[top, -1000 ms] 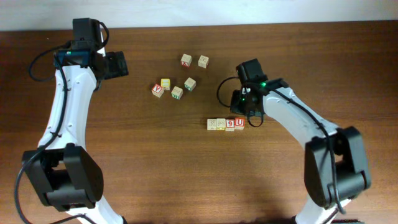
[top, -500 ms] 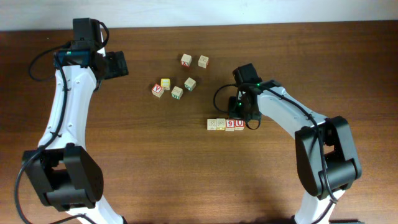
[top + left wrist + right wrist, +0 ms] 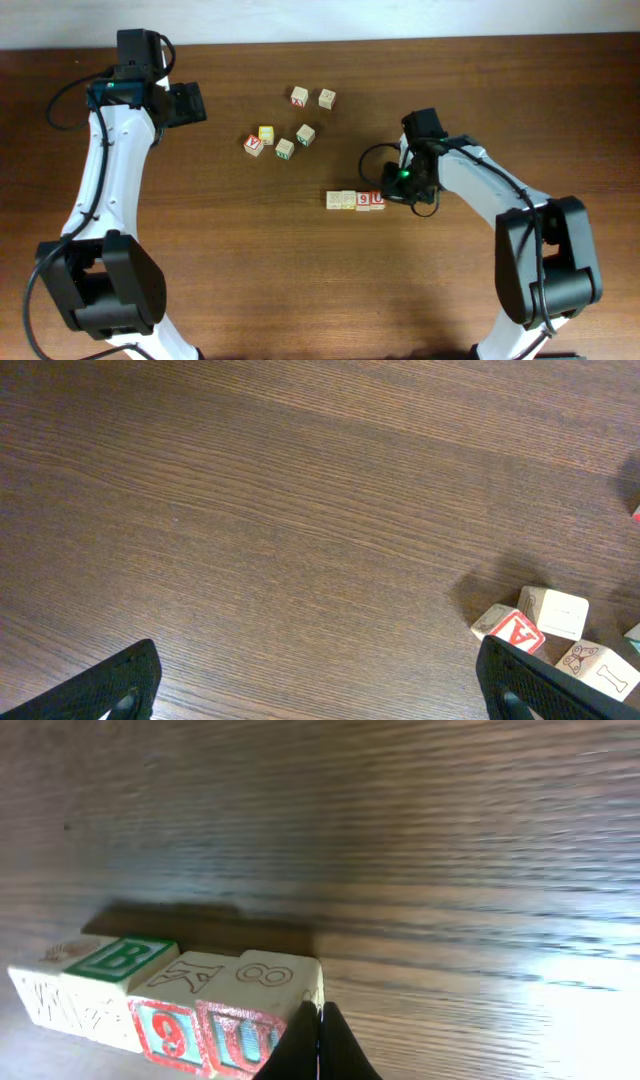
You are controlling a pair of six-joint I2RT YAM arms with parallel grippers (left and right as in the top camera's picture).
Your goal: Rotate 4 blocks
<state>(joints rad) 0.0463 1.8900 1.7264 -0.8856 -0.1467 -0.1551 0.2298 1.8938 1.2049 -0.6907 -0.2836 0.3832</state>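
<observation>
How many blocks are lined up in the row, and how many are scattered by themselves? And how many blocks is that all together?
Blocks in the row: 4
Loose blocks: 6
Total: 10

The wooden table (image 3: 300, 290) carries a row of four blocks (image 3: 355, 200) and six scattered cubes (image 3: 285, 149).

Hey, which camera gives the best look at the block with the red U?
Right wrist: the red U block sits close up, letter readable, beside the shut right gripper. Overhead shows only a tiny red-marked cube. Left wrist misses it.
</observation>
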